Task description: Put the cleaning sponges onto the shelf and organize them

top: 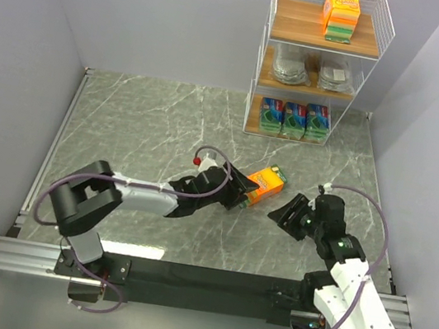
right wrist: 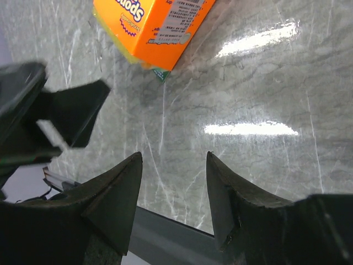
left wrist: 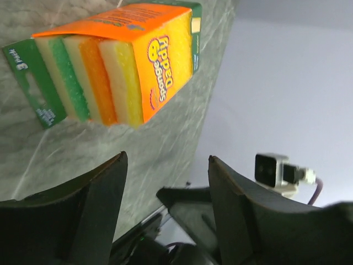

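Note:
One orange sponge pack (top: 265,185) with yellow-green edges lies on the grey marble table, also in the left wrist view (left wrist: 118,61) and right wrist view (right wrist: 151,25). My left gripper (top: 242,193) is open and empty just left of it; in its own view (left wrist: 165,160) the pack lies beyond the fingertips, not between them. My right gripper (top: 287,213) is open and empty (right wrist: 174,157), a short way right of and nearer than the pack. The shelf (top: 264,51) at the back right holds an orange pack (top: 341,13) on top, two silvery packs (top: 292,66) in the middle and three blue-and-green packs (top: 293,119) at the bottom.
Pale walls close the table on the left, back and right. A black rail (top: 201,278) runs along the near edge by the arm bases. The left gripper's fingers (right wrist: 66,113) show dark at the left of the right wrist view.

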Robot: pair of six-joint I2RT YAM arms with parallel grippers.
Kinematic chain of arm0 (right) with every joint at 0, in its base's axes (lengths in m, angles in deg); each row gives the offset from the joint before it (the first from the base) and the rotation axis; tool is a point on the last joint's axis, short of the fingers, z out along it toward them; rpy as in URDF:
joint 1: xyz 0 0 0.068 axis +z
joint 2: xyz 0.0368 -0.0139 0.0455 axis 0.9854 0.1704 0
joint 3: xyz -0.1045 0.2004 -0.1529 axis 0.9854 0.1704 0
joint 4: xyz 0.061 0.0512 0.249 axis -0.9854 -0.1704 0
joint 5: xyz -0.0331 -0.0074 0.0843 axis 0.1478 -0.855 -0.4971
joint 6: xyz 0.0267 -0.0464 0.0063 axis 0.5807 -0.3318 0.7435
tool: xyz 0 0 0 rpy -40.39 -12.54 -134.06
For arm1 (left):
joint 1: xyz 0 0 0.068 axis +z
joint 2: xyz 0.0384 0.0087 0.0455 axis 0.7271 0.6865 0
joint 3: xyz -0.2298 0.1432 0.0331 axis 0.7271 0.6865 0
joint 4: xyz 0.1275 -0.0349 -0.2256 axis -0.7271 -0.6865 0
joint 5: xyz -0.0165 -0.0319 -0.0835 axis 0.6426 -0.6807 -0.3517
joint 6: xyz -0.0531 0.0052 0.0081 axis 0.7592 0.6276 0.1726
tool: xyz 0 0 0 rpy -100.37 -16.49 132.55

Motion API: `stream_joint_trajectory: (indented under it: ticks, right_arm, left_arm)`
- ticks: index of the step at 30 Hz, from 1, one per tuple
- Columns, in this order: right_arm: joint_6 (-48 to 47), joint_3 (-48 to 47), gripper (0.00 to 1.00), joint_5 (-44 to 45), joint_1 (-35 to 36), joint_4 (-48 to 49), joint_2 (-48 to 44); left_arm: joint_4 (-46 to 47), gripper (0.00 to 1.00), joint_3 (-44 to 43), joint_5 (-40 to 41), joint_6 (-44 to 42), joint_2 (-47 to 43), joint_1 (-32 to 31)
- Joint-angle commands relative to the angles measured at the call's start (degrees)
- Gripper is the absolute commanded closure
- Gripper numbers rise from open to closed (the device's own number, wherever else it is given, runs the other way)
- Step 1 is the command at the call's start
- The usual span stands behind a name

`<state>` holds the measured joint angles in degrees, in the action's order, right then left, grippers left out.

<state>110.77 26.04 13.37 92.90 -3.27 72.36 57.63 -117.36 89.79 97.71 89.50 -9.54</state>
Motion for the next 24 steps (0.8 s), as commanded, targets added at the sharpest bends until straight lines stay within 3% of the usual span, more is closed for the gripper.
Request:
stream_joint_trajectory:
  ticks: [1, 2, 5, 6, 7, 8, 9, 10, 12, 13, 19, 24]
  right_arm:
    - [0.2, -0.3, 0.43, 0.0, -0.2, 2.8, 0.6]
    - [0.3, -0.5, 0.43, 0.4, -0.3, 2.8, 0.6]
    - [1.4, -1.8, 0.43, 3.9, -0.5, 2.5, 0.7]
    - [2.8, -2.1, 0.47, 5.4, -0.4, 2.8, 0.7]
    - [3.5, -2.3, 0.52, 7.8, -0.8, 3.1, 1.0]
    - [5.0, -2.5, 0.58, 9.2, -0.8, 3.3, 1.3]
    - [5.8, -2.6, 0.77, 10.4, -0.9, 3.7, 1.7]
    - [6.4, -2.9, 0.89, 12.6, -1.1, 3.9, 2.4]
    - [7.8, -3.4, 1.00, 14.2, -1.2, 4.4, 3.7]
    - [7.9, -4.0, 1.00, 14.9, -1.2, 4.7, 5.3]
    - [7.5, -6.0, 1.00, 17.6, -1.6, 8.6, 14.5]
    - [5.6, -8.8, 1.00, 17.8, -1.6, 12.8, 23.6]
  left_arm:
    - [-10.9, 0.34, -3.6, -0.1, -9.3, -6.3, 0.0]
    - [-14.4, 0.36, -4.9, 1.3, -13.9, -7.2, 0.2]
    - [-24.0, 0.70, -9.5, 4.3, -24.2, -9.4, 3.2]
    - [-26.8, 0.91, -10.9, 4.6, -26.0, -9.3, 4.3]
    - [-27.9, 0.99, -13.4, 3.9, -28.6, -8.8, 6.9]
    - [-31.0, 0.99, -15.2, 3.3, -32.9, -6.6, 8.4]
    - [-32.5, 0.99, -17.1, 2.6, -34.7, -5.4, 9.5]
    - [-32.7, 0.99, -20.9, 1.0, -40.1, -3.8, 11.5]
    - [-36.1, 0.99, -25.7, 0.5, -43.8, 2.0, 12.9]
    - [-37.2, 0.99, -31.2, -1.4, -48.3, 4.3, 13.7]
    - [-44.2, 1.00, -49.4, -6.0, -57.1, 21.4, 14.4]
    - [-45.2, 1.00, -52.3, -11.4, -58.9, 27.7, 15.3]
